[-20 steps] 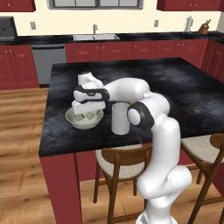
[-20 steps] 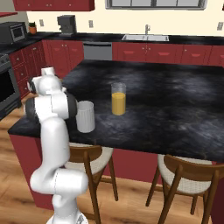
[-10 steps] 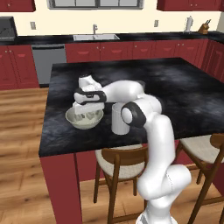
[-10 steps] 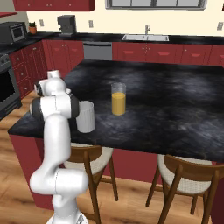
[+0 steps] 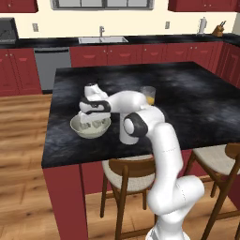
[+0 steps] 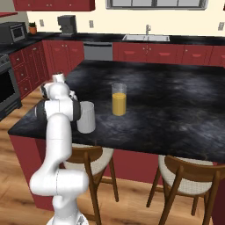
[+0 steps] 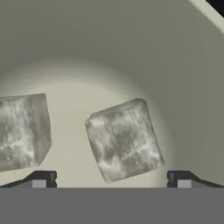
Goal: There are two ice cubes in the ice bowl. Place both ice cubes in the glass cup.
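I've got the pincer [image 7: 111, 178] spread wide, down inside the ice bowl [image 5: 90, 127] on the tabletop [image 5: 197, 98]. One ice cube [image 7: 124, 138] sits centred between the tips, the other ice cube [image 7: 22, 131] off left. I'd descend straight, close gently; glass cup [image 6: 86, 117] waits beside.

The ice cube [image 7: 22, 131] left of the fingers [image 7: 42, 178] is cut by the frame edge, its far side unseen
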Available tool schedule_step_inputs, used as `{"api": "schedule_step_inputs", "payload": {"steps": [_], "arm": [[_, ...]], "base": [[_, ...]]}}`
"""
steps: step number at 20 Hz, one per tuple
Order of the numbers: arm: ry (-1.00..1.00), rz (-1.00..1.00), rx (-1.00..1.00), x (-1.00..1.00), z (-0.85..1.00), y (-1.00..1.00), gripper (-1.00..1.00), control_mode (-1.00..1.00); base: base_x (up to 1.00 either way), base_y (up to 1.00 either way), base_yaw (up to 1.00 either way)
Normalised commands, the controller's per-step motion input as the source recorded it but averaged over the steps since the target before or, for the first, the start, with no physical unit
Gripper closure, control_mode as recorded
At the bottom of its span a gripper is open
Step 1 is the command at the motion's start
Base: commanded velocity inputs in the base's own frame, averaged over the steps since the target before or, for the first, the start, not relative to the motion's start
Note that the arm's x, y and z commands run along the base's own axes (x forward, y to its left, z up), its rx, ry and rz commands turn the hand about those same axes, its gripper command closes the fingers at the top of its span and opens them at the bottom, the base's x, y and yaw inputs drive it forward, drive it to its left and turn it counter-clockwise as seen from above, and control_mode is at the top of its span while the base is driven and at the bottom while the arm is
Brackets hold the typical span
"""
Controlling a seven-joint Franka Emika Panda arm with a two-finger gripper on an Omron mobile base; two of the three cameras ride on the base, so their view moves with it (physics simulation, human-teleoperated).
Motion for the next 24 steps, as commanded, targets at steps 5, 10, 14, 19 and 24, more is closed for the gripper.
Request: {"api": "schedule_step_inputs", "payload": {"steps": [5, 10, 14, 19, 24], "arm": [[0.0, 0.02, 0.0, 0.58, -0.28, 0.0, -1.0, -1.0], [0.02, 0.01, 0.0, 0.33, -0.29, -0.01, 1.0, -1.0], [0.08, 0.0, -0.01, -0.13, 0.04, 0.01, 1.0, -1.0], [0.0, -0.1, 0.02, -0.9, 0.76, -0.26, 1.0, -1.0], [-0.01, -0.09, 0.08, -1.0, 0.53, -0.76, 1.0, -1.0]], "base": [[0.0, 0.0, 0.0], [0.0, 0.0, 0.0], [0.0, 0.0, 0.0], [0.0, 0.0, 0.0], [0.0, 0.0, 0.0]]}}
